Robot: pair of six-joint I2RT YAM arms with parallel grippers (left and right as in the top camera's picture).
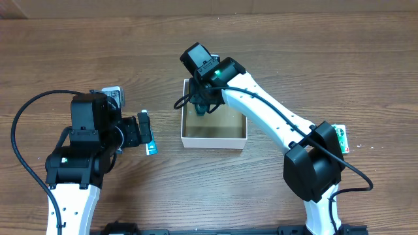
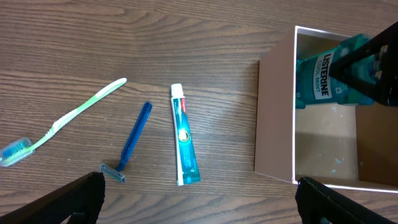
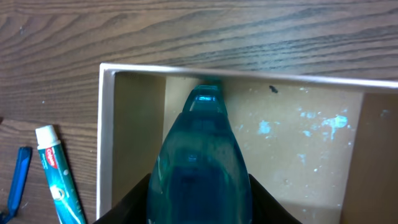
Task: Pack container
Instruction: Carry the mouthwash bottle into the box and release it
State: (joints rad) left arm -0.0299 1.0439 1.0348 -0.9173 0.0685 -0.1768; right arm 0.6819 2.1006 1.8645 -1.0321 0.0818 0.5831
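The container (image 1: 214,141) is a white-walled box with a tan, pale-flecked floor at the table's middle; it also shows in the left wrist view (image 2: 273,124) and the right wrist view (image 3: 106,137). My right gripper (image 1: 206,103) is shut on a teal Listerine mouthwash bottle (image 3: 199,155) and holds it inside the box at its far-left corner, where the bottle also shows in the left wrist view (image 2: 318,81). My left gripper (image 2: 199,205) is open and empty, above the table left of the box.
A toothpaste tube (image 2: 184,134), a blue razor (image 2: 134,140) and a green toothbrush (image 2: 68,118) lie on the wood left of the box. A small green-and-white packet (image 1: 341,138) lies by the right arm.
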